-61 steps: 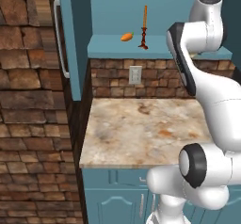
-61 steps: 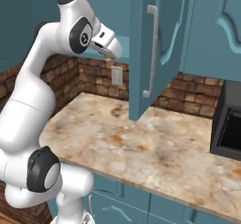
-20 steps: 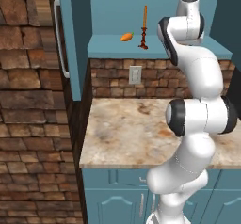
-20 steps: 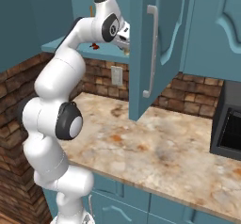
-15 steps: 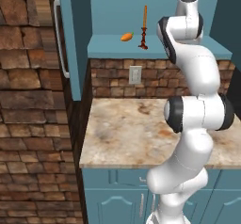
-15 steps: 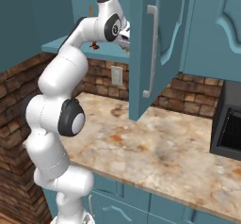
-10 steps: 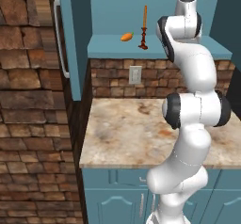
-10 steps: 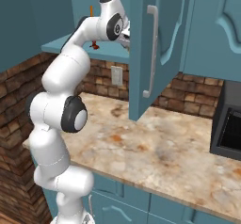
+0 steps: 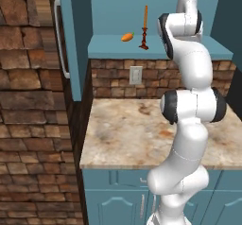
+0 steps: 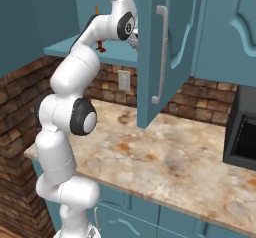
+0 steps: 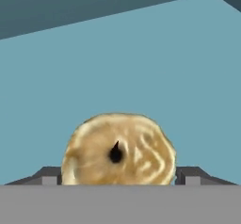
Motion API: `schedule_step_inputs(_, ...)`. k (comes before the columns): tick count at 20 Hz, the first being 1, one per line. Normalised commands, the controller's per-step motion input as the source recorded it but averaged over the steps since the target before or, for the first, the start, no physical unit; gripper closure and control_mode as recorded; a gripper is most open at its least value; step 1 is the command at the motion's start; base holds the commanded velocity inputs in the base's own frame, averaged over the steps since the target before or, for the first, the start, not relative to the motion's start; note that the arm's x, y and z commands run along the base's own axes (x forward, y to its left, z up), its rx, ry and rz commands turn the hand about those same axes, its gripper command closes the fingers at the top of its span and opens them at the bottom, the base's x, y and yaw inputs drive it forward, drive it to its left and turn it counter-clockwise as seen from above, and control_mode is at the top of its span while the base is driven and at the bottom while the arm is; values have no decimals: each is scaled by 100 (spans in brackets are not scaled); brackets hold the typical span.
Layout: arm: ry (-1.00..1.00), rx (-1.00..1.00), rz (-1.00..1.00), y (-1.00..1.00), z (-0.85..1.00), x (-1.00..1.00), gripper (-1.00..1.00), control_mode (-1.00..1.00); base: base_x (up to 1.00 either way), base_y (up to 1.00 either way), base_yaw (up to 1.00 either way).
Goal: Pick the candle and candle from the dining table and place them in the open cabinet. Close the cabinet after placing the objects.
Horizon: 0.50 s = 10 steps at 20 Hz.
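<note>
Since a second ago the arm has barely shifted, its gripper (image 11: 118, 177) fingers now parted either side of the squat yellowish-gold cylinder candle (image 11: 118, 151) over the teal cabinet shelf (image 11: 141, 68).

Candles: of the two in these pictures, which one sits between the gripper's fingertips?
The squat yellowish-gold cylinder candle, seen wick-on between the gripper tips; the tall orange taper candle stands apart on the cabinet shelf.

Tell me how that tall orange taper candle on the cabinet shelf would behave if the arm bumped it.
The taper candle is tall and thin on a small stand, so it probably tips easily. It stands upright on the cabinet shelf close to the orange lump, so a fall could knock that. It looks stiff, though perhaps brittle.
</note>
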Motion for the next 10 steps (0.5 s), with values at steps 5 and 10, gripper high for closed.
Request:
schedule_step_inputs(5, -8, 0, 0, -4, 0, -4, -100, -100, 0, 0, 0)
schedule_step_inputs(10, -25, -5, 0, 11, 0, -38, -100, -100, 0, 0, 0)
